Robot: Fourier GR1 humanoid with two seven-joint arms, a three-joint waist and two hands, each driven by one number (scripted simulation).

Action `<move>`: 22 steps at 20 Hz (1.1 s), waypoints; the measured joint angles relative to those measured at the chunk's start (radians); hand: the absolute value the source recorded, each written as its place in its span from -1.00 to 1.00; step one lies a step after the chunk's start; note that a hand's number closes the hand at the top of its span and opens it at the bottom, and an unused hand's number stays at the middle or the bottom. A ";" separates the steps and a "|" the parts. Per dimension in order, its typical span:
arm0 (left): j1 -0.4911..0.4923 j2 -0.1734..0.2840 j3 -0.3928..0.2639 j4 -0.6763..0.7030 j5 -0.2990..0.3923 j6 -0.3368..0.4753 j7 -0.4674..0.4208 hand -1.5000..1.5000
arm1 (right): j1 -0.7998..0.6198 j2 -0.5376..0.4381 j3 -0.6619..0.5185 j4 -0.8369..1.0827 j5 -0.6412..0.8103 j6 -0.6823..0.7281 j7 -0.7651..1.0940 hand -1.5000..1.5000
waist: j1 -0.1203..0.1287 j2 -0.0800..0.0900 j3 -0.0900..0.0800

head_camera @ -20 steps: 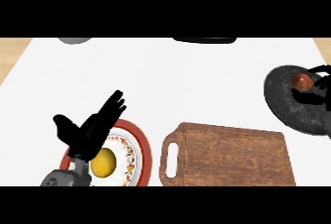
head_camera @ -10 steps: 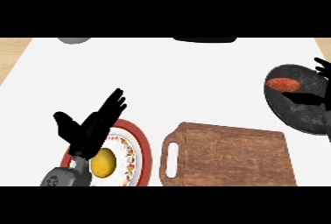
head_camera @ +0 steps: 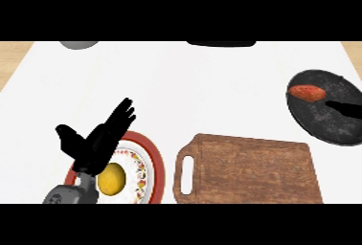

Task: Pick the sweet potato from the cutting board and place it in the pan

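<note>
The reddish sweet potato [head_camera: 308,92] lies inside the black pan [head_camera: 322,129] at the right, near its far-left rim. My right hand [head_camera: 345,108] shows only as straight black fingers at the right edge, over the pan and just right of the sweet potato, apart from it. The wooden cutting board [head_camera: 247,167] at the lower middle has nothing on it. My left hand [head_camera: 96,141] rests open at the lower left, fingers up, above a plate.
A red-rimmed patterned plate [head_camera: 152,160] with a yellow round fruit [head_camera: 112,178] sits left of the board, partly under my left hand. A grey object [head_camera: 79,44] and a black object [head_camera: 220,43] lie at the counter's far edge.
The sweet potato has left my right hand and now lies in the pan. The right hand has drawn back toward the right edge. The left hand has not moved.
</note>
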 measured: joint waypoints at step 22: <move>0.014 -0.009 0.014 0.000 -0.010 0.002 0.002 0.00 | 0.271 -0.210 0.003 0.026 -0.039 0.521 -0.207 -1.00 | -0.024 -0.012 -0.001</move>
